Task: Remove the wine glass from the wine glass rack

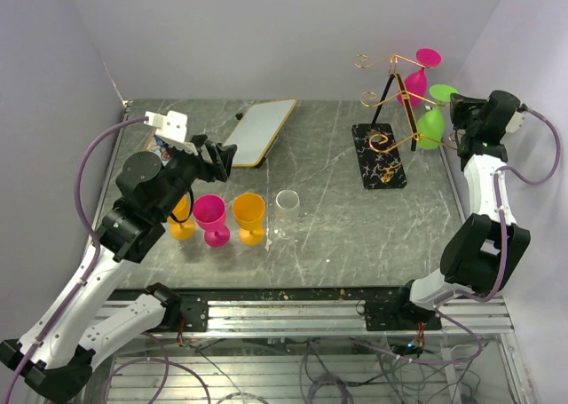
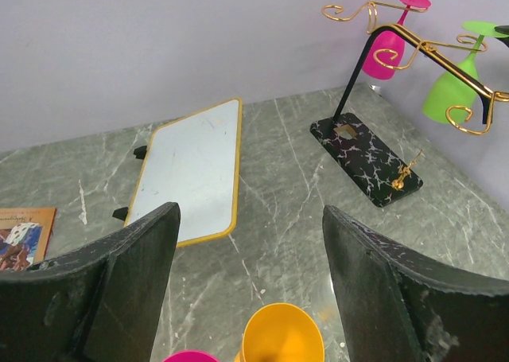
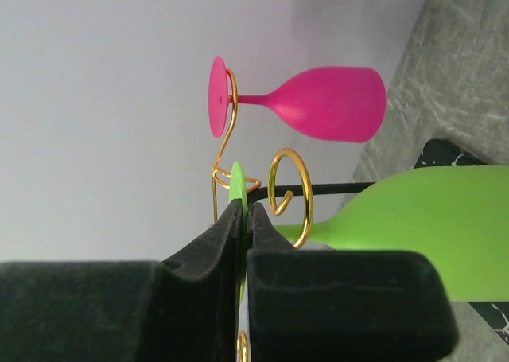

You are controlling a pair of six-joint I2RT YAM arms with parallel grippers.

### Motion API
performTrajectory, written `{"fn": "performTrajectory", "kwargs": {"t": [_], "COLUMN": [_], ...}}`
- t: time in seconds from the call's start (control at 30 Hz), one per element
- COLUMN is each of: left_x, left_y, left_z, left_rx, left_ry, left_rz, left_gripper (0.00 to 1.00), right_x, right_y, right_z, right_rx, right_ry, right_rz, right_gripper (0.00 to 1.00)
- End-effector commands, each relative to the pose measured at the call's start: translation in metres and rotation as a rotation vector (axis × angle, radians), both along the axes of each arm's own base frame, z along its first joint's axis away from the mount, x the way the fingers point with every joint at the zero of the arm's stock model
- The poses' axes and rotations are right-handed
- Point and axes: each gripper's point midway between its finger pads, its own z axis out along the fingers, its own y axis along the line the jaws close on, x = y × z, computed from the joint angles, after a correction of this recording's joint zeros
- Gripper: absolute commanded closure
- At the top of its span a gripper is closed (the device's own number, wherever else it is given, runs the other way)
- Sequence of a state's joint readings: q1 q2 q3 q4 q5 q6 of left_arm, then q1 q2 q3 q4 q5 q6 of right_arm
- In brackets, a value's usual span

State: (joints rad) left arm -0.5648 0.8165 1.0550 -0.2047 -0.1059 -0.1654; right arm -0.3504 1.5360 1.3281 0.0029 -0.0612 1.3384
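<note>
my right pincer [image 3: 242, 212] is clamped on the foot of the green glass [image 3: 421, 219]. the glass hangs bowl-down on the rack [image 1: 380, 155] at the far right of the table [image 1: 328, 209], with a pink glass [image 3: 326, 103] hung higher on the same rack. my left pincer [image 2: 250, 215] stands wide apart, holding nothing, above an orange cup [image 2: 282, 334].

The wine glass rack [image 1: 379, 155] had gold wire and a black base with white squiggly lines. The pink wine glass [image 3: 326, 103] was bright pink all over. The green wine glass [image 3: 429, 227] was lime green. The right fingers [image 3: 203, 254] were black. The desk [image 1: 328, 217] was grey-green with pale streaks. The board [image 1: 262, 129] was white with a yellow edge. The orange cups [image 1: 249, 216] were plain orange.
</note>
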Motion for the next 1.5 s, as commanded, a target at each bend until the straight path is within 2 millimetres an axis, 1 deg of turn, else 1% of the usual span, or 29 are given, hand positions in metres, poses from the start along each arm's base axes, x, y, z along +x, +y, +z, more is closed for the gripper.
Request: {"fn": "performTrajectory", "kwargs": {"t": [0.0,0.3,0.47,0.57,0.77,0.9,1.07,1.2,1.33,1.4,1.47], "left_x": [-0.002,-0.001,-0.002,-0.002,-0.002,-0.002,-0.001,-0.001,0.000,0.000,0.000], "left_y": [-0.006,-0.006,-0.005,-0.005,-0.005,-0.005,-0.006,-0.007,-0.007,-0.006,-0.007], "left_z": [0.008,0.007,0.009,0.009,0.009,0.008,0.007,0.006,0.005,0.005,0.005], "left_rx": [-0.028,-0.026,-0.027,-0.026,-0.026,-0.025,-0.022,-0.021,-0.021,-0.022,-0.023], "left_ry": [-0.033,-0.030,-0.034,-0.035,-0.036,-0.033,-0.029,-0.027,-0.022,-0.019,-0.017], "left_rz": [-0.029,-0.029,-0.026,-0.026,-0.025,-0.026,-0.028,-0.029,-0.024,-0.020,-0.023], "left_gripper": [0.17,0.17,0.17,0.17,0.17,0.17,0.17,0.17,0.18,0.18,0.18], "right_x": [0.004,0.026,0.038,0.047,0.061,0.065,0.062,0.049,0.034,0.026,0.025], "right_y": [0.013,0.031,0.033,0.029,0.010,0.002,-0.004,-0.005,0.002,0.011,0.010], "right_z": [0.013,0.016,0.022,0.025,0.033,0.048,0.077,0.100,0.124,0.137,0.136], "right_rx": [-0.035,-0.051,-0.057,-0.072,-0.104,-0.143,-0.216,-0.270,-0.341,-0.396,-0.402], "right_ry": [-0.027,-0.021,-0.033,-0.037,-0.053,-0.100,-0.163,-0.217,-0.286,-0.330,-0.318], "right_rz": [0.078,0.135,0.131,0.109,0.005,-0.029,-0.059,-0.085,-0.071,-0.043,-0.052], "right_gripper": [1.00,1.00,1.00,1.00,1.00,1.00,1.00,1.00,1.00,1.00,1.00]}}
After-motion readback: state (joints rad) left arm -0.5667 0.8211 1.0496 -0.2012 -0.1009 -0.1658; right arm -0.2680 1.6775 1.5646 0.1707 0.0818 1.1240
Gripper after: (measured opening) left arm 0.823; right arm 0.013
